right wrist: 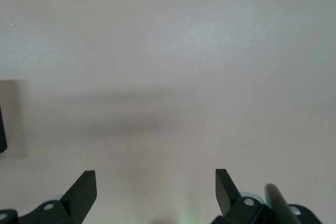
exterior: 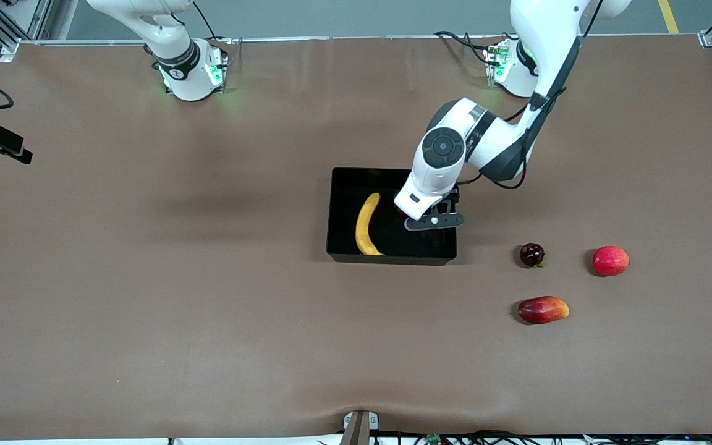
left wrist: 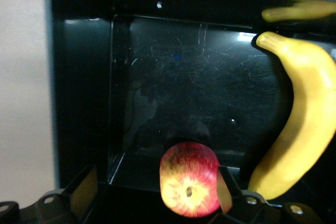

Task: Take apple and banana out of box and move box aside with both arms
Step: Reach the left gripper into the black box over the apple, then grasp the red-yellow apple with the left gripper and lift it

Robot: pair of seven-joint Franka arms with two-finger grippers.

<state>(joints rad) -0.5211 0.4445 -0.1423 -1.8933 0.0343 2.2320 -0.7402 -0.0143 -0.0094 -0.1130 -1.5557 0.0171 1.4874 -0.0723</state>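
Note:
The black bin (exterior: 392, 256) sits mid-table. The yellow banana (exterior: 366, 225) lies in it, toward the right arm's end; it also shows in the left wrist view (left wrist: 304, 124). My left gripper (exterior: 433, 220) is over the bin's other end with its jaws wide open. In the left wrist view the red apple with yellow streaks (left wrist: 189, 186) sits below the left gripper's (left wrist: 156, 182) fingers, apart from both, on the bin's floor (left wrist: 184, 77). The arm hides the apple in the front view. My right gripper (right wrist: 156, 190) is open and empty over bare table.
Three other fruits lie toward the left arm's end: a dark maroon round fruit (exterior: 532, 254), a round red fruit (exterior: 610, 260), and an oblong red-yellow fruit (exterior: 543, 309) nearer the front camera. The right arm's base (exterior: 189, 71) stands at the table's back edge.

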